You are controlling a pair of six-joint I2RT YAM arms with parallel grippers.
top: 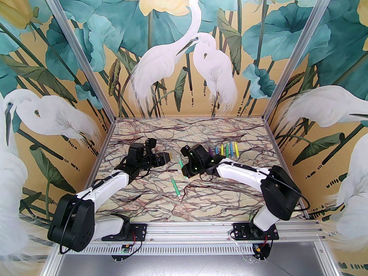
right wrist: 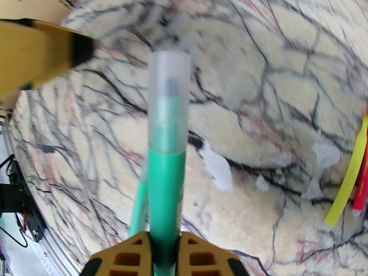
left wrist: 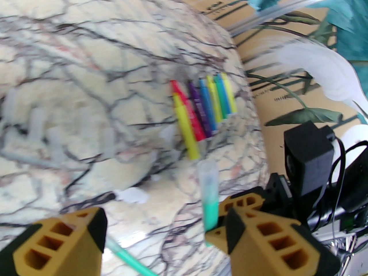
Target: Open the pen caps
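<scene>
Mid-table: right gripper holds capped green pen

Over the marble table, the right gripper is clamped on a green pen, with the pale cap on its tip. The left gripper is close by, jaws apart (nothing between them). A second green pen lies loose; the other pens sit in a row.

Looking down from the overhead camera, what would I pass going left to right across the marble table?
left gripper → lifted green pen → row of coloured pens lying side by side.

No legible text; print on purple pen too blurred to read.
</scene>
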